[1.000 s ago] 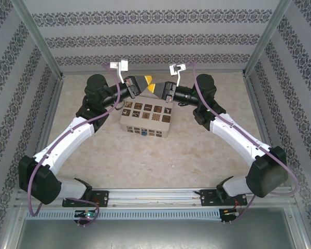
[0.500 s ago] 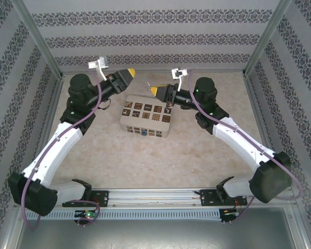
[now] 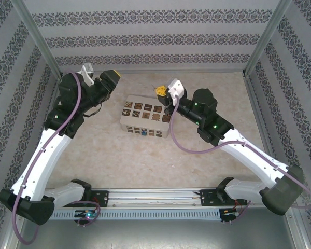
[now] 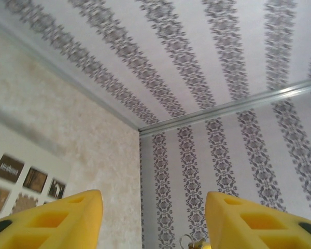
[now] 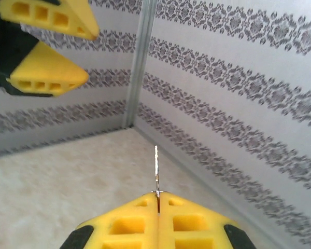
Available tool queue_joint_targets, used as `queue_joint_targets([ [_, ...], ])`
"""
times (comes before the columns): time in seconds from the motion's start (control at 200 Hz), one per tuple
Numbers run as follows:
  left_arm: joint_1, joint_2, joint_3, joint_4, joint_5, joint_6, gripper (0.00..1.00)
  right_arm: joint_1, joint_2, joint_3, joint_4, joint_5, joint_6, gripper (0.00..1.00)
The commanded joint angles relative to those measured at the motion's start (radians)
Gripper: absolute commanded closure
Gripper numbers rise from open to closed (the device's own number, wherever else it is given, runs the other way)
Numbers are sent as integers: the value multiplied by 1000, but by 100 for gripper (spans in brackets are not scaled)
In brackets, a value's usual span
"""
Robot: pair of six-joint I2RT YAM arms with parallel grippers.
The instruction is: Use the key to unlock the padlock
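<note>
The key (image 5: 156,166) is pinched in the right gripper (image 3: 159,90), whose two yellow fingers are pressed flat together on its base. It is a thin sliver standing straight out of the seam between the fingertips. Its long axis carries on the line of the gripper, and its free tip points away from the wrist toward the far wall.

From above, this gripper is raised just beyond the far right corner of the cream box (image 3: 145,111). A small blue spot at the box's near face is what we take for the padlock (image 3: 144,132), though it is too small for us to make out its shackle or keyhole. Key and lock are therefore on opposite sides of the box.

The left gripper (image 3: 115,75) hangs off the box's far left corner with its fingers partly open, holding nothing.

We judge the step to be carrying the key to the lock:
- We would bring the right wrist round the box and down.
- We would turn it until the key's axis matches the keyhole.
- We would have the free left gripper steady the blue body first, since so light a lock would likely skid on the table (image 3: 145,161).
- We would keep the pinch firm so the sliver cannot swivel.
</note>
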State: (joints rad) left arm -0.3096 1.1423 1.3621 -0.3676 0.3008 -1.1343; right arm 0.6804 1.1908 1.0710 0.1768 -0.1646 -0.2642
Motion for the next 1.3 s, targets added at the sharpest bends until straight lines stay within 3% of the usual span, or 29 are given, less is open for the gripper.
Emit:
queue_joint_targets([
  [0.0, -37, 44, 94, -193, -19, -161, 45, 22, -8, -17, 9, 78, -299, 100],
  [0.395, -131, 112, 92, -108, -23, -244, 50, 93, 57, 22, -31, 147, -522, 100],
  [0.894, -190, 173, 88, -98, -32, -258, 52, 125, 115, 88, -43, 154, -569, 100],
  [1.294, -201, 173, 77, -75, -40, -232, 74, 142, 115, 90, -37, 189, -566, 100],
])
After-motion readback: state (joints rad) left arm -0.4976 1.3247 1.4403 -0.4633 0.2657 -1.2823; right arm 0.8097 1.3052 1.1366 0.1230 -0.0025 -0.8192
